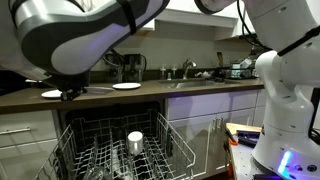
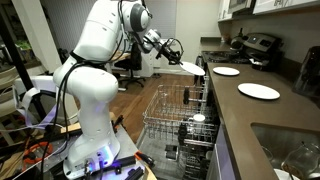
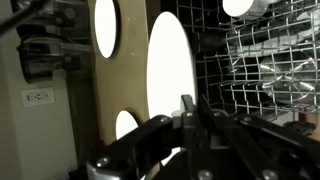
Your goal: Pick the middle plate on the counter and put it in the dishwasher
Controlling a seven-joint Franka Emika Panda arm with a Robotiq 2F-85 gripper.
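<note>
Plate (image 3: pixel 170 70), plain white and round, pinched in pincer (image 3: pixel 195 108)

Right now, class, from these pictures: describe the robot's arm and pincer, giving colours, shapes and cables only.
The arm is glossy white, made of rounded, bulbous segments with dark bands at the joints. Its base glows blue-violet. The pincer is black and angular, with a thin black cable looped beside it.

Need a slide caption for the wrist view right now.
Gripper holds the middle plate beside the dishwasher rack; two plates lie on the counter.
</note>
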